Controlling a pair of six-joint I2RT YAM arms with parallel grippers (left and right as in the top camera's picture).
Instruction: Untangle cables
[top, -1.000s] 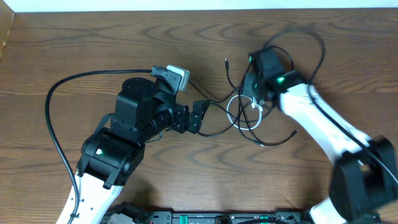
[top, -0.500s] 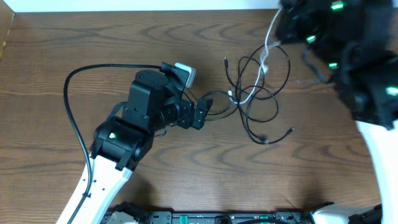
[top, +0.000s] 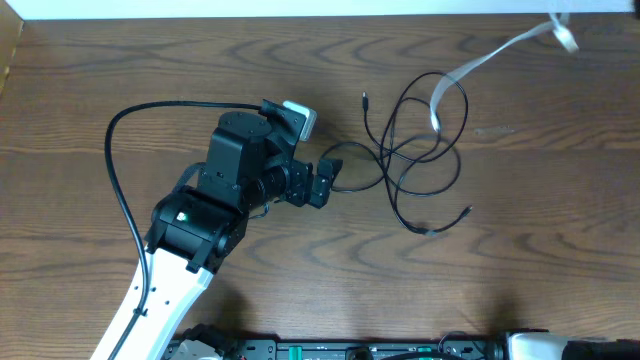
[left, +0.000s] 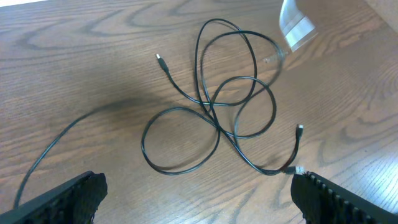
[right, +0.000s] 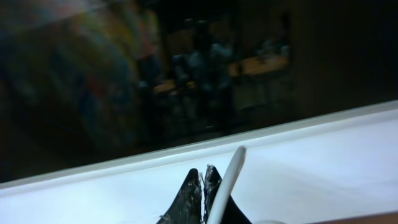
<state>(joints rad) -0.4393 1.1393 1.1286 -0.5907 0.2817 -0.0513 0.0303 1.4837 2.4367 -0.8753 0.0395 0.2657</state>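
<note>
Left arm (top: 190, 225) is held well above the near-left of the table (top: 300, 290), green lamp (top: 183, 215) lit, its thick lead (top: 113, 160) looping out to the left. Your left gripper (top: 322, 183) points right, fingers (left: 68, 199) spread wide, released. One thin black strand runs in close by it. Just beyond lie the black cables (left: 211, 115), flat on the wood in overlapping loops that cross mid-tangle, a plug (top: 365, 99) splayed out. A white cable (top: 490, 58), blurred, rises from the loops toward the far-right corner. Your right gripper (right: 202, 183) shows only on its own camera: tips pinched together, white cable running up alongside, apparently clamped.
</note>
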